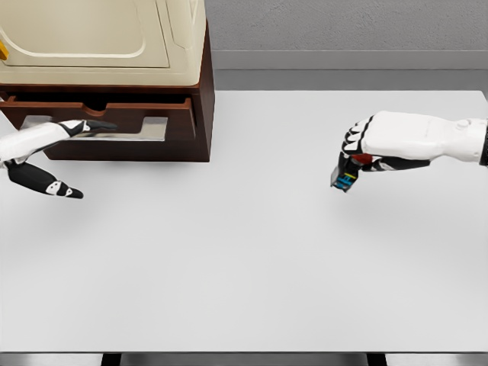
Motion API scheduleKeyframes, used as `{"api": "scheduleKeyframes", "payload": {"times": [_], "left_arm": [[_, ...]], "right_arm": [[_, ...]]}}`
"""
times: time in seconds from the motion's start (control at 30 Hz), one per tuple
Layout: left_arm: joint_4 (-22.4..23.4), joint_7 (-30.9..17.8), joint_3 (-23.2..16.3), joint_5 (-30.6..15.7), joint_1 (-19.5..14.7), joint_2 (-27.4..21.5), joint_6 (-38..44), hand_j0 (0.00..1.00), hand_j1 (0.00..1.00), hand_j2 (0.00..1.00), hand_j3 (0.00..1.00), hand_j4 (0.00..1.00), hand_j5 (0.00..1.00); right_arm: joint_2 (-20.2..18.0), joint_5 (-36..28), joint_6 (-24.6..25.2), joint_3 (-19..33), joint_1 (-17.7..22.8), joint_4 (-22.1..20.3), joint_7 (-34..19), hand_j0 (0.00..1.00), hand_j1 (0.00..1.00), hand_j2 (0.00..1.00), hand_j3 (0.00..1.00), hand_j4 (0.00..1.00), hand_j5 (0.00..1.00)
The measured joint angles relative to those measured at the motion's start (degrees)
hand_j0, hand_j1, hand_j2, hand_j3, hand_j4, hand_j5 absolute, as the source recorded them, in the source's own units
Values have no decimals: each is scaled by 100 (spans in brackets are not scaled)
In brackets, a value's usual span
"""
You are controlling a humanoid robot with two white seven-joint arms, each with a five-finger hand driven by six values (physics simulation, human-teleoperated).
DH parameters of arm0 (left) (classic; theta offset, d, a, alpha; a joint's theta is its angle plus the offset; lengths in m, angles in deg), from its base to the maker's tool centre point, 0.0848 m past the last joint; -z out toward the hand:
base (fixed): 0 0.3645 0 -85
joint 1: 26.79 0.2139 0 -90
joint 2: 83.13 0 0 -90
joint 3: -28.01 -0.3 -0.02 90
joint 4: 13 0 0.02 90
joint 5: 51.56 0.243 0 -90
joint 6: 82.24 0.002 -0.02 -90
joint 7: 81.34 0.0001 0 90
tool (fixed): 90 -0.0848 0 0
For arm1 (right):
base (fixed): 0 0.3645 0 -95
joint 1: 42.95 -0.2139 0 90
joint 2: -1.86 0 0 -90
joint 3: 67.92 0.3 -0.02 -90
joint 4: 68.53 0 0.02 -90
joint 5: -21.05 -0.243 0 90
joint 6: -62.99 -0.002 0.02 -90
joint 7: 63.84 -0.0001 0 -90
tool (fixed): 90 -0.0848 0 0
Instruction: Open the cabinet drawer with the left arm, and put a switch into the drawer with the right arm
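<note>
Gripping switch (345, 178), right robot hand (364, 149) fingers curled, above table (244, 267)

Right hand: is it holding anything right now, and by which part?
Yes. The right hand grips the switch by its upper end; the lower part hangs free below the fingers, above the table.

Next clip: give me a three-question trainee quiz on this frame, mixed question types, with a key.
1. True or false: the right hand is empty.
2. Where is the left hand? A) at the drawer front, B) over the table centre, C) on top of the cabinet.
3. Fill in: the switch is held ___ the table, not resting on it.

Key:
1. False; its fingers are closed on the switch.
2. A.
3. Above.
</note>
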Motion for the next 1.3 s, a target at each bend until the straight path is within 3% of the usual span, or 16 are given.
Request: {"api": "scheduleKeyframes", "payload": {"times": [0.7,1.3], "left_arm": [[296,-7,-22,-14,35,106,0,100,100,100,100,100,100],[-133,-162,11,-49,173,-271,49,100,100,100,100,100,100]], "right_arm": [[737,-75,0,0,-615,-14,-9,49,49,49,49,49,49],[1609,-96,-2,-18,-1142,-45,-14,49,49,49,49,49,49]]}}
